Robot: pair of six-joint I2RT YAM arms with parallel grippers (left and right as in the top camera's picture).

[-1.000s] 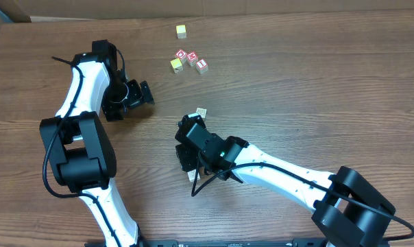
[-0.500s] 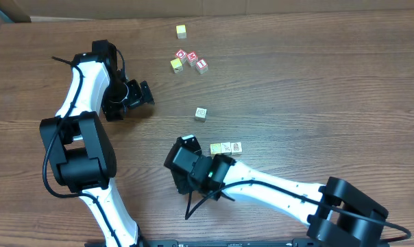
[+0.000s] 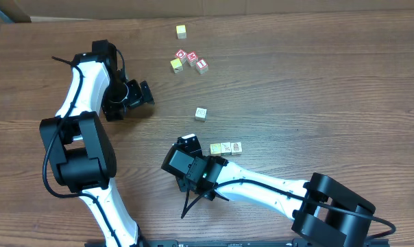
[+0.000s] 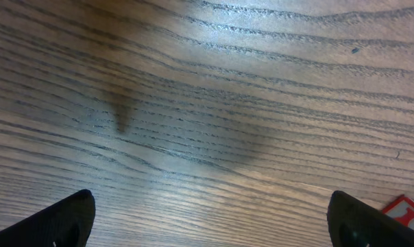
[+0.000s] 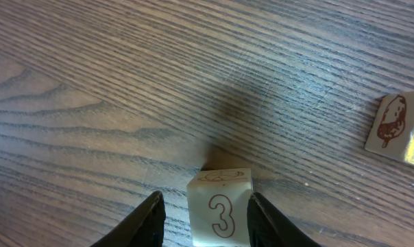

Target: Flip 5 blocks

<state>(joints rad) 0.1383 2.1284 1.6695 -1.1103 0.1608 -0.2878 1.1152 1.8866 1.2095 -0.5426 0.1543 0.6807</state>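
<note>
- The right pincer (image 5: 205,214) stood low over the worktop (image 5: 90,82), its fingers (image 5: 147,221) on either side of a cream block marked with a 3 (image 5: 221,206).
- That block sat on the wood with its numbered face toward the wrist camera.
- A strip of bare wood showed between it and one finger, so the pincer was released, not clenched on it. The other finger lay against the block or very nearly so; the view was too tight to tell which.
- Just right of this pincer, a row of three blocks (image 3: 226,147) lay side by side and touching, with pale printed faces up.
- One block of that row showed at the right edge of the wrist view as a cream face with a brown print.
- A single pale block (image 3: 201,113) lay farther off, apart from the row.
- Near the far edge, three red-and-white blocks (image 3: 192,59) clustered with a yellow-green block (image 3: 176,64) at their left.
- A lone yellow block (image 3: 181,30) sat beyond them.
- The left pincer (image 4: 210,221) hung over the left part of the worktop, spread wide and grasping nothing.
- Bare wood lay between its tips, with a red corner of one block at the right edge of its view.
</note>
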